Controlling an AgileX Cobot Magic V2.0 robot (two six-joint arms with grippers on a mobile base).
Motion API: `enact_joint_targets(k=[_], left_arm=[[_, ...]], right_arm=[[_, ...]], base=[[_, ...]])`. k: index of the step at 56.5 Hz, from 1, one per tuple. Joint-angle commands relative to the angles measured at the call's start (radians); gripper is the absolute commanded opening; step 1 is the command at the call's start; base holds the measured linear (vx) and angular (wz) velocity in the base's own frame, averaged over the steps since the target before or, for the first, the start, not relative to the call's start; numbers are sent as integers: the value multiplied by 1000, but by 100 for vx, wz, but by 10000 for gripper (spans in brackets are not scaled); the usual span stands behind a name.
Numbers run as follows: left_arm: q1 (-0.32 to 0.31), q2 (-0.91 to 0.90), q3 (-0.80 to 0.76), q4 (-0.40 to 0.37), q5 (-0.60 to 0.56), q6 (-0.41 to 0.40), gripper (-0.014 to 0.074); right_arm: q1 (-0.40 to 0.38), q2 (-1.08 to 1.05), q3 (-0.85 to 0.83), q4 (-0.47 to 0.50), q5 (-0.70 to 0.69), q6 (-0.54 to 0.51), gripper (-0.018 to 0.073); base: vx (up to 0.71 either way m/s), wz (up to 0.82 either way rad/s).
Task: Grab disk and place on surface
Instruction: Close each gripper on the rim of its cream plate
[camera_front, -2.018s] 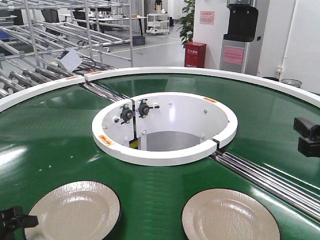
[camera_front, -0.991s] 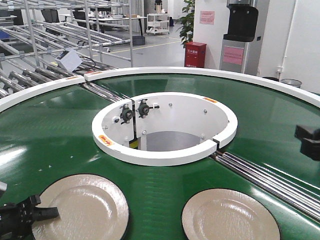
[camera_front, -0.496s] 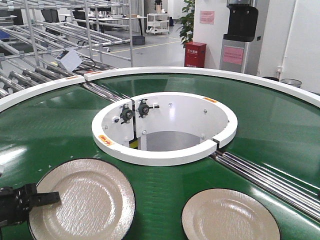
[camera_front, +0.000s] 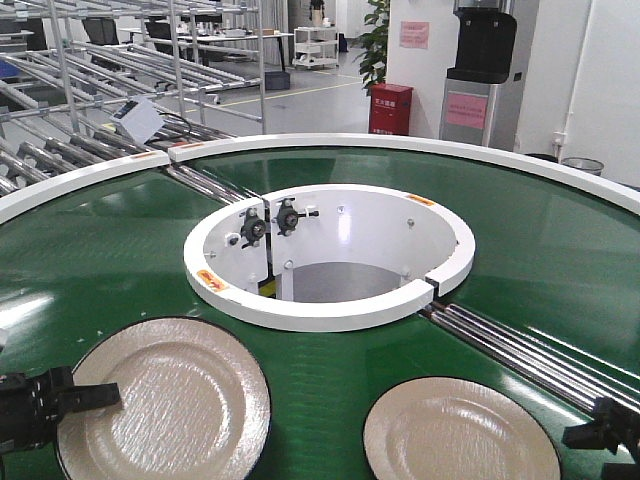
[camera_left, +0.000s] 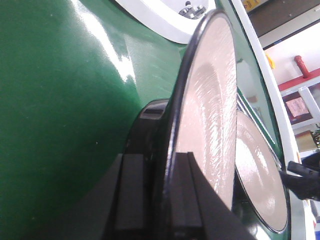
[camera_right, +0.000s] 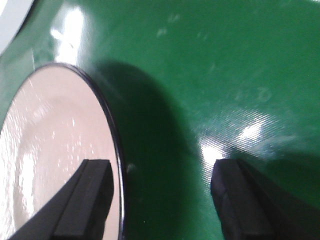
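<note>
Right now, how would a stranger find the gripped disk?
Look at the green ring-shaped belt, in front of its white inner ring. Of the two pale disks there, it is the left disk; only its rim is clamped by the left gripper.

We are looking across a brightly lit hall: metal roller racks (camera_front: 90, 70) standing left, a red cabinet (camera_front: 390, 108) sitting by a green plant (camera_front: 376, 40) against white walls (camera_front: 605, 80).

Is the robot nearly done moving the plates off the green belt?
Not yet. Done: the left gripper is shut on the rim of the left round beige plate. In hand: the open right gripper nears the edge of the right beige plate, not squeezing. Left: both plates are over the green conveyor belt; neither sits on a tabletop, which no view shows.
</note>
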Motion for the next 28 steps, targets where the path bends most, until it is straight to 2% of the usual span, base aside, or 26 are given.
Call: enact_joint_targets(k=[1,7,12,21,25,28], left_arm=[[-6,-57,-26,-148,100,-9,-9],[-6,-57,-26,-148,98,-9,-9],[-6,-57,-26,-148,96,-9,-9],[-6,-57,-26,-148,95,-9,-9],[-6,-57,-26,-148,93,-10,-9],[-6,-57,-26,-148,90,-21,-9]], right_arm=[[-5,-11,-30,100,77,-95,481],[20,17,-30,156,86,-143,481],[78,37,-40,195,65,-192,481],[174,92,-95,259,66,-195,463],[199,112,-123,284,75,-186,367],[212,120,-135,303,78,-182,242]], base=[[0,0],[0,0],[0,0],[0,0],[0,0],[0,0]])
